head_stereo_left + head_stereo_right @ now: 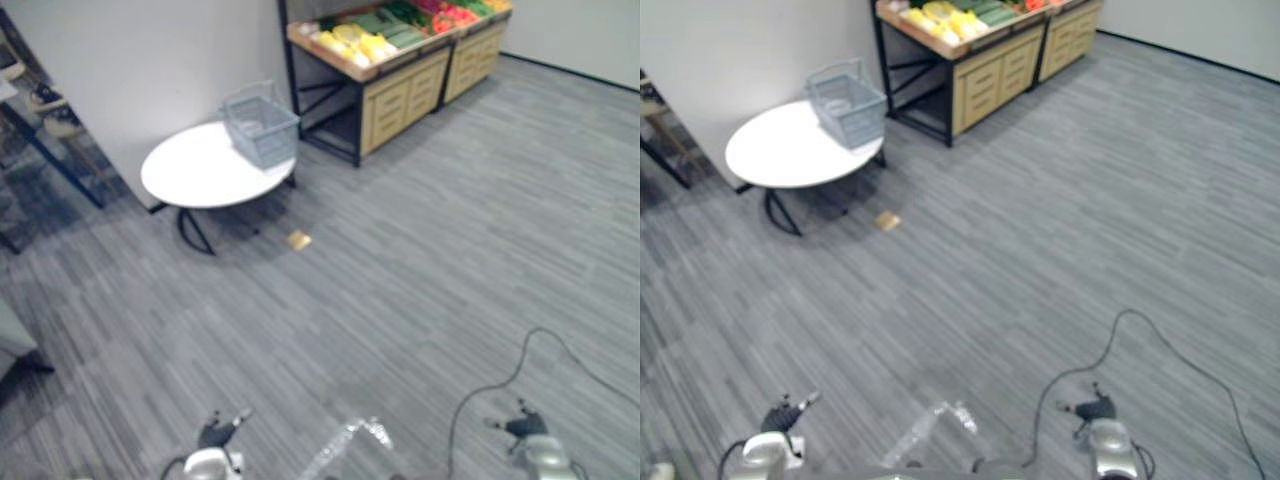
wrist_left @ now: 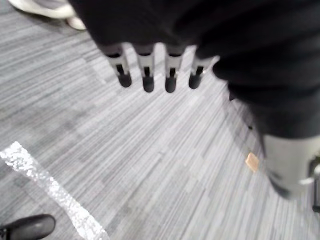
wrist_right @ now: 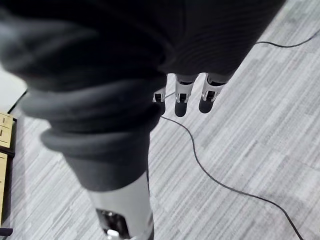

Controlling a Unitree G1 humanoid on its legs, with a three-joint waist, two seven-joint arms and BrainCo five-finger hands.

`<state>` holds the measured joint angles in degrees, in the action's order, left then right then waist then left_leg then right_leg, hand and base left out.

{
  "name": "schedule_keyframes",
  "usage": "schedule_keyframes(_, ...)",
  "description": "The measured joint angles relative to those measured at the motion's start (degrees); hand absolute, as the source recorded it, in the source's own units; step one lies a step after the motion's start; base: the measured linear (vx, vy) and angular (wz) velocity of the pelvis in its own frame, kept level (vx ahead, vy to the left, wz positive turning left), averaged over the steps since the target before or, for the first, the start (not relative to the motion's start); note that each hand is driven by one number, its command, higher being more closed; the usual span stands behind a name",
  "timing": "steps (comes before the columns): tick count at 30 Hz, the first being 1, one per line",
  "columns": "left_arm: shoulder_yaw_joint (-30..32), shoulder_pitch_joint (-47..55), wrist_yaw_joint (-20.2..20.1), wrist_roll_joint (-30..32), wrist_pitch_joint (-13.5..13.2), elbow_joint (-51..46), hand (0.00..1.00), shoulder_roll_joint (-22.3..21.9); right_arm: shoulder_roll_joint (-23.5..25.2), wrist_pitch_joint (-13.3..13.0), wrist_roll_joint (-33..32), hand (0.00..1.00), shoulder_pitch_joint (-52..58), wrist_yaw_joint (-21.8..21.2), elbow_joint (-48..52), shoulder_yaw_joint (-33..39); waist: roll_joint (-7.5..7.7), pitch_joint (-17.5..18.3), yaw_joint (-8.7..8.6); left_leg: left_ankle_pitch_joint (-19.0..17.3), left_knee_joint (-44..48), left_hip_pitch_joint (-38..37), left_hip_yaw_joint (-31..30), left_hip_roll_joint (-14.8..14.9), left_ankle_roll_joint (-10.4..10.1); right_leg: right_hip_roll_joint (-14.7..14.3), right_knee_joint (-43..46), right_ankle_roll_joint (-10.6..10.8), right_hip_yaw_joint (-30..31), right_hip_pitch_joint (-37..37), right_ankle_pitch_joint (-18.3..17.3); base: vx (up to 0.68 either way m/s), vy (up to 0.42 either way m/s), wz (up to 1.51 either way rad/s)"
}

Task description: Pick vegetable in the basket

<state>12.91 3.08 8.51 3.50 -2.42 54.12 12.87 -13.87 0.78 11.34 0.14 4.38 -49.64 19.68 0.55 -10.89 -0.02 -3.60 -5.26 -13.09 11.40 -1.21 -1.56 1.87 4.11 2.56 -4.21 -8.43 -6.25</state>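
Fingers (image 2: 147, 70) of the left hand (image 1: 214, 436): straight, side by side with narrow gaps, dark tips pointing at the floor (image 1: 420, 280), holding nothing; their bases are hidden under the dark ribbed cover. The thumb (image 2: 290, 165) stands apart from the row, its tip blurred.

Fingers (image 3: 182, 97) of the right hand (image 1: 527, 430): likewise straight and empty above the floor, the row partly hidden behind the cover. The thumb (image 3: 125, 205) stands apart and is cut off by the frame.

Both hands hang low at the near edge of the head views, well apart from each other. Between them on the floor lies a silvery tape strip (image 1: 350, 445), its near end cut off. Farther out, a small tan scrap (image 1: 298, 239) lies on the floor near the base of the round white counter (image 1: 190, 175).

Basket (image 1: 262, 128): grey wire, upright at the counter's far right edge, the side nearest the stand; its contents cannot be made out.

Stand (image 1: 400, 95): wooden, with drawer fronts, beyond the counter.

Vegetables (image 1: 365, 42): yellow, green and red heaps on the stand's top shelf, apart from the basket and well apart from both hands. The kinds cannot be told, and the far rows are cut off by the frame.

Dark-framed furniture (image 1: 40, 130) left of the counter is cut off and hard to make out.
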Motion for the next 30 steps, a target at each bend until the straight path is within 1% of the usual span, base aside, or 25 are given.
schedule_keyframes(5, 0.0, 1.6, -0.3, 0.0, 0.0, 0.0, 0.0, 0.6, -1.3, 0.0, 0.0, 0.0, 1.8, 0.0, 1.0, 0.0, -0.22, 0.1, -0.31, -0.2, 0.5, 0.4, 0.4, 0.3, 0.1, -0.1, 2.0, -0.3, 0.0, 1.3, -0.9, -0.06, -0.038, -0.02)
schedule_keyframes(9, 0.0, 2.2, -0.7, 0.0, 0.0, 0.7, 0.0, 0.6, -1.4, 0.1, 0.1, 0.0, 2.3, 0.0, 1.6, 0.0, -0.78, 0.5, -1.26, 0.0, 0.6, 1.1, 0.3, 0.4, 0.2, -0.1, 2.1, -0.3, -0.2, 1.9, -0.9, -0.02, -0.019, 0.01)
schedule_keyframes(11, 0.0, 2.1, -0.9, 0.0, 0.0, 0.7, 0.0, 0.6, -1.4, 0.1, 0.1, 0.0, 2.3, 0.0, 1.6, 0.0, -0.87, 0.5, -1.32, 0.0, 0.5, 1.2, 0.3, 0.4, 0.2, -0.1, 2.1, -0.3, -0.2, 2.1, -0.9, 0.0, 0.0, 0.0)
schedule_keyframes(20, -0.3, 1.5, -0.8, 0.0, 0.0, 0.7, 0.0, 0.5, -1.3, 0.5, 0.1, 0.0, 2.1, 0.0, 1.6, 0.0, -0.8, 0.5, -1.44, 0.1, 0.3, 2.3, -1.1, 0.3, 0.2, 0.1, 2.2, -0.2, -2.0, 2.6, -1.5, 0.03, -0.018, 0.08)
schedule_keyframes(24, -0.3, 1.2, -0.8, 0.0, 0.1, 0.7, 0.0, 0.5, -0.5, 0.6, 0.0, 0.0, 1.1, 0.1, 1.4, 0.0, -0.65, 0.5, -1.46, 0.1, 0.4, 4.1, -1.2, 0.2, 0.1, 0.4, 4.4, -0.3, -2.2, 5.3, -2.8, 0.02, -0.021, 0.02)
schedule_keyframes(26, -0.2, 1.2, -0.7, 0.0, 0.1, 0.7, 0.0, 0.5, -0.1, 0.6, 0.0, 0.0, 1.0, 0.2, 0.9, 0.0, -0.43, 0.4, -1.46, -0.6, 1.1, 4.2, -1.1, 0.2, -0.8, 0.6, 5.9, -0.4, -2.3, 5.8, -4.0, 0.06, -0.035, 0.03)
schedule_keyframes(27, 0.0, 0.9, -0.6, -0.1, 0.1, 0.7, 0.0, 0.5, 0.3, 0.6, 0.0, 0.0, 0.8, 0.2, -0.1, 0.0, 0.08, 0.4, -1.47, -3.0, 5.1, 6.1, -0.9, 0.4, -1.1, 1.0, 7.7, -0.4, -2.3, 6.5, -5.4, 0.06, -0.073, 0.04)
schedule_keyframes(28, 0.3, 0.7, -0.6, -0.1, 0.1, 0.7, 0.0, 0.4, 0.7, 0.7, 0.0, 0.0, 0.7, 0.2, -1.2, -0.1, 0.37, 0.2, -1.35, -7.4, 13.7, 9.6, 0.3, 1.5, -1.9, 1.1, 9.9, -1.1, -2.2, 7.3, -7.7, 0.06, -0.081, 0.07)
schedule_keyframes(29, 0.5, 0.8, -0.5, -0.2, 0.1, 0.7, 0.0, 0.3, 0.8, 0.7, 0.0, 0.0, 0.7, 0.2, -1.5, -0.3, 0.45, 0.1, -1.35, -9.0, 18.2, 11.2, 1.2, 2.3, -2.4, 1.0, 10.3, -1.3, -2.2, 7.2, -8.7, 0.05, -0.077, 0.12)
schedule_keyframes(30, 0.9, 1.2, -0.6, -0.2, 0.1, 0.7, 0.0, 0.2, 0.9, 0.9, -0.1, 0.0, 0.9, 0.2, -2.1, -0.8, 0.6, -0.2, -1.49, -10.5, 27.3, 14.7, 2.6, 4.0, -3.3, 0.9, 10.5, -1.5, -2.6, 6.4, -9.4, 0.07, -0.066, 0.03)
